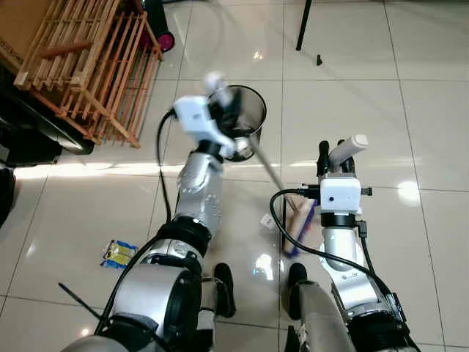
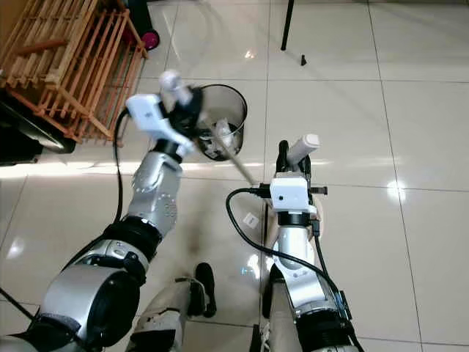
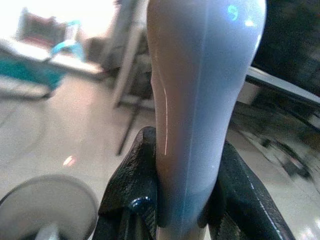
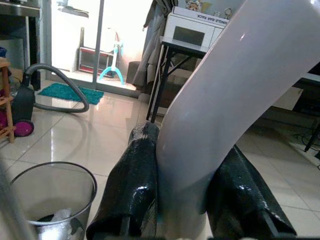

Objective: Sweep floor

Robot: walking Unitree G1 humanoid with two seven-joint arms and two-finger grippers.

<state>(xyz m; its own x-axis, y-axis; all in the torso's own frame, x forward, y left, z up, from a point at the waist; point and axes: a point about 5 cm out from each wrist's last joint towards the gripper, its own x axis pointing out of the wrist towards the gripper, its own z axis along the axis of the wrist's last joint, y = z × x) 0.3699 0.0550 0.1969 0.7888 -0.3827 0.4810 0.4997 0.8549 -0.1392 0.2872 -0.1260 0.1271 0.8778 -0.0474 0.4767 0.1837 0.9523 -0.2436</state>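
My left gripper (image 1: pixel 220 97) is raised over the black mesh bin (image 1: pixel 254 121) and is shut on the pale grey top of the broom handle (image 3: pixel 200 100). The thin stick (image 1: pixel 270 170) slants down to the broom head (image 1: pixel 300 222), blue with beige bristles, on the tiles by my right arm. My right gripper (image 1: pixel 334 155) is shut on a white handle (image 4: pixel 235 100) that points up and to the right; what it is joined to is hidden below the arm. A small white scrap (image 1: pixel 267 220) lies beside the broom head. A yellow and blue packet (image 1: pixel 117 253) lies on the floor at my left.
A wooden slatted rack (image 1: pixel 95 66) leans at the left rear beside dark furniture. A black table leg (image 1: pixel 302 26) stands at the back. The bin holds crumpled litter (image 4: pixel 60 216). A vacuum cleaner (image 4: pixel 22 107) stands far off to the left, and glossy tiles stretch to the right.
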